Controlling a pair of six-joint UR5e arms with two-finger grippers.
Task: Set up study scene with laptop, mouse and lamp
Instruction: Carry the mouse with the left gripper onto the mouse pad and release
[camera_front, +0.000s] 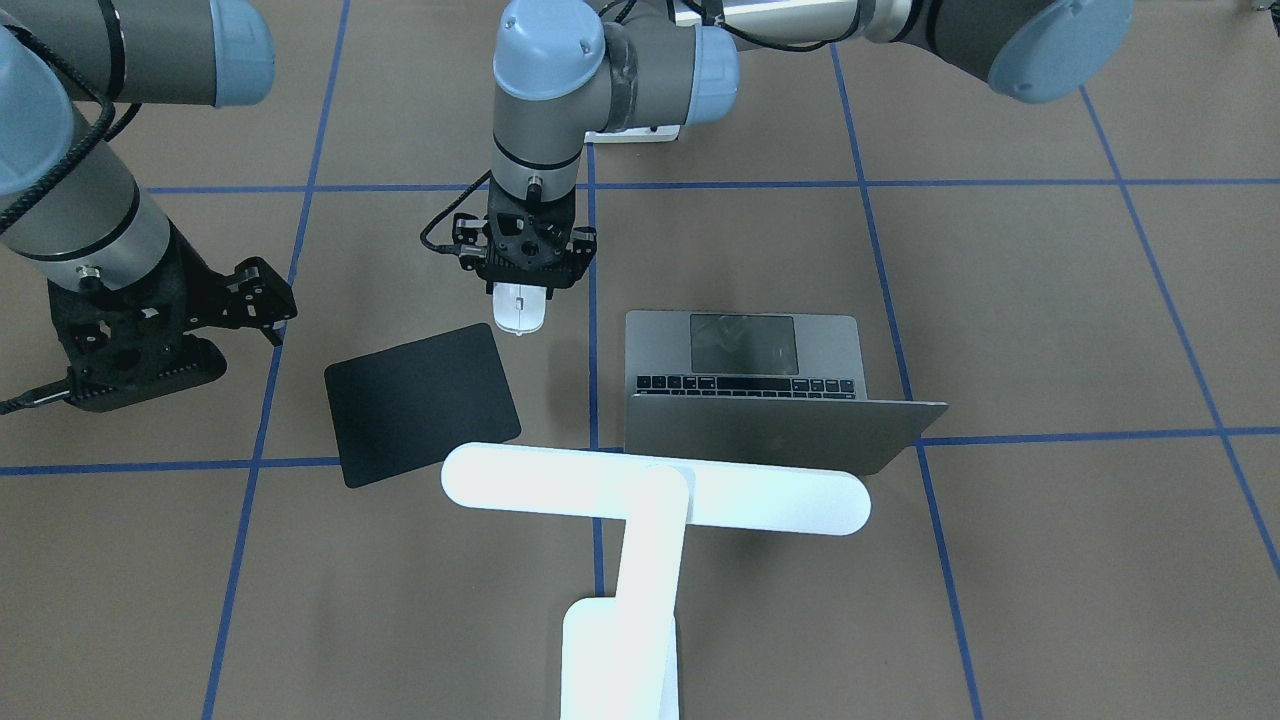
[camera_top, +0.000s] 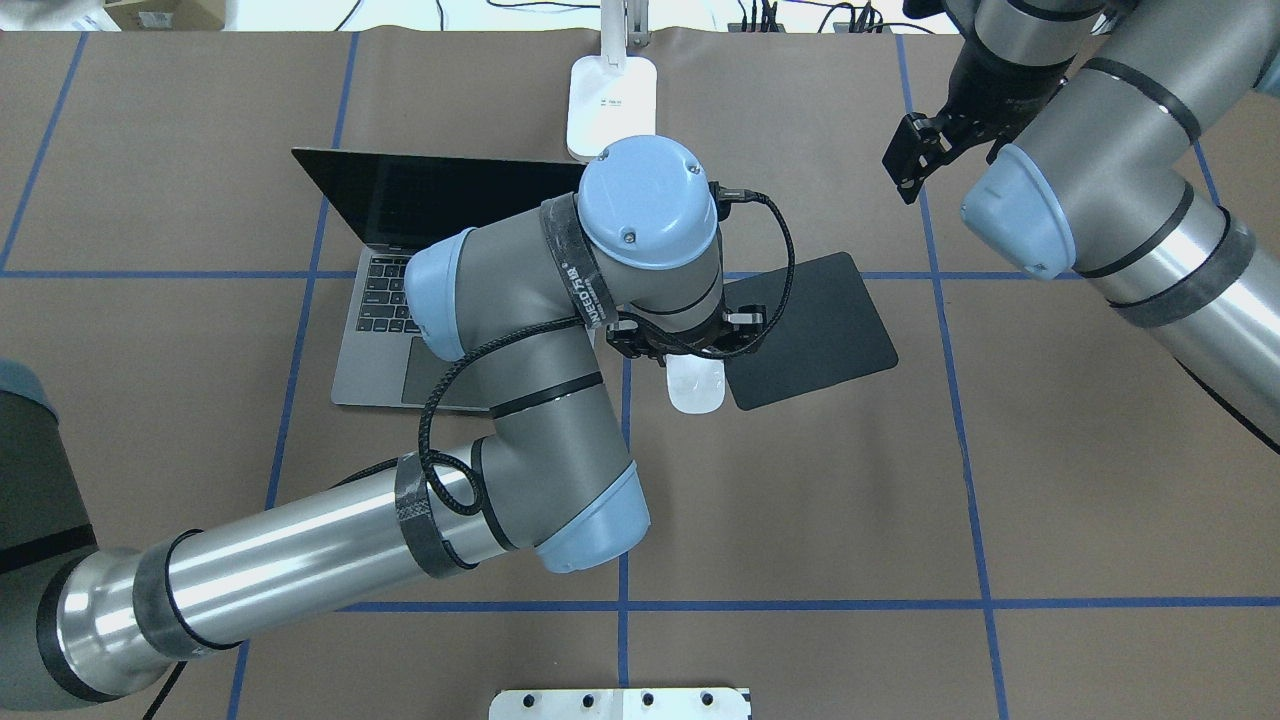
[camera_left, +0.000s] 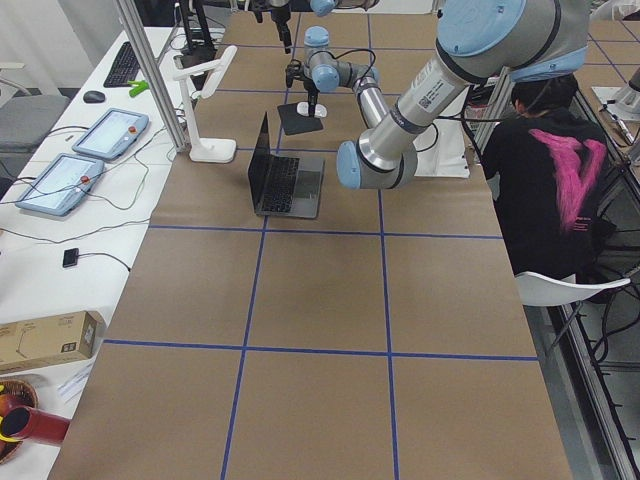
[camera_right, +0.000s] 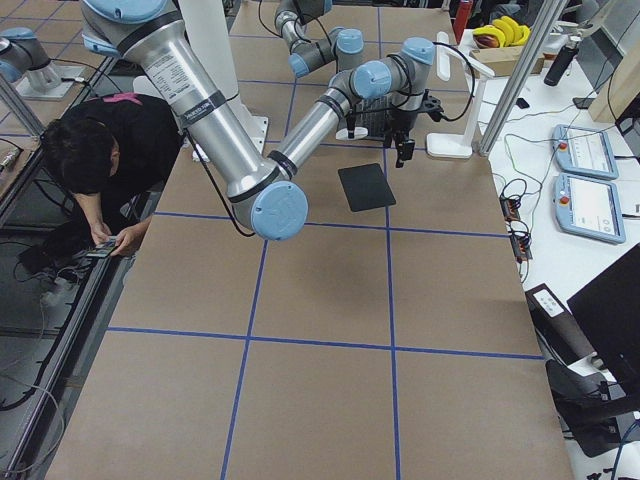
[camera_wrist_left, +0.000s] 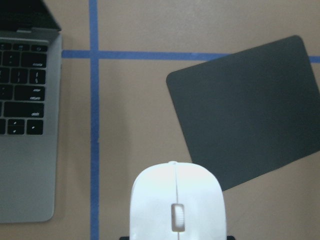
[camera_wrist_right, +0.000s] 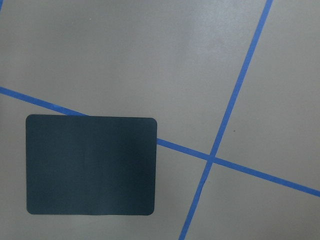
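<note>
Fingers of the left gripper (camera_front: 521, 283) are clamped on the sides of the mouse (camera_front: 520, 310), with its front end sticking out past them. The mouse hangs between the open laptop (camera_top: 385, 345) and the black mouse pad (camera_top: 825, 320), right at the pad's near corner; it does not touch the table (camera_top: 800, 500). The lamp (camera_front: 655, 490) has its base at the table's far edge, and its bar head spans above the laptop's lid. The right gripper (camera_top: 912, 160) holds nothing above the table beyond the pad, toward the far right corner; its jaws are fully open.
</note>
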